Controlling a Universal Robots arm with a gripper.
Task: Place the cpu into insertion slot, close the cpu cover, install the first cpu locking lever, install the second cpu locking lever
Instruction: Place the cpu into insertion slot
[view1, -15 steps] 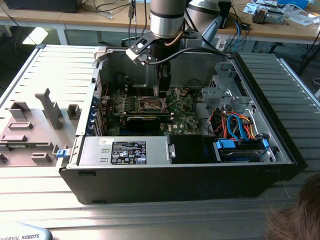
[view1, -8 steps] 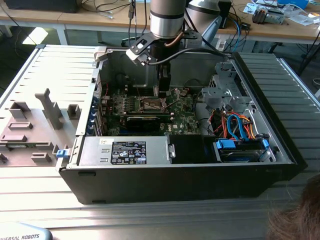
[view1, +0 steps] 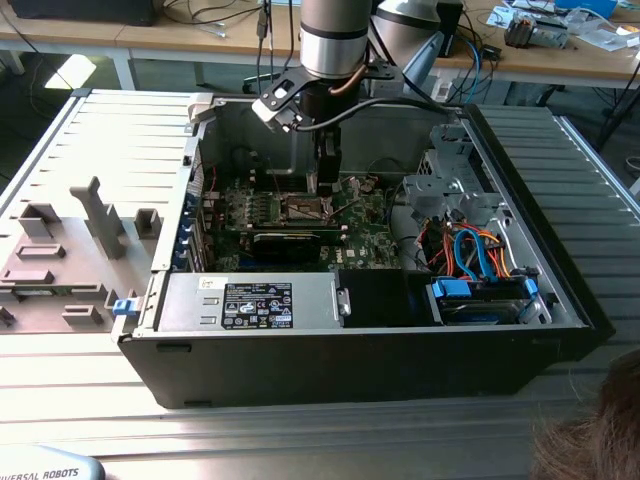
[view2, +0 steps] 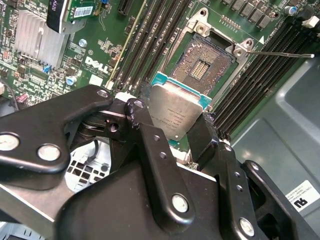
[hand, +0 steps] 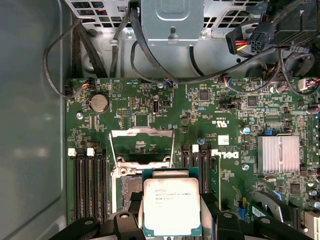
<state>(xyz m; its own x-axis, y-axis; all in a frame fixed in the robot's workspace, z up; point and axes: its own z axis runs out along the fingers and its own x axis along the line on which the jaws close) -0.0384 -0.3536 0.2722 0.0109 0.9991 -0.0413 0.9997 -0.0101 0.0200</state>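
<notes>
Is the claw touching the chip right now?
Touching. The second wrist view shows the claw clamped on the chip, pressing against two opposite edges.

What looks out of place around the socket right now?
Nothing stands out. The cpu sits flat in the jaws, square to the open insertion slot; the cpu cover is raised clear.

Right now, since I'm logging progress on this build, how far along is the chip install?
Nothing is seated yet. The gripper holds the chip close above the socket, whose contacts are bare. The cover is flipped open and a lever sticks out unlatched. Seating the chip, closing the cover and both levers are not yet done.
</notes>
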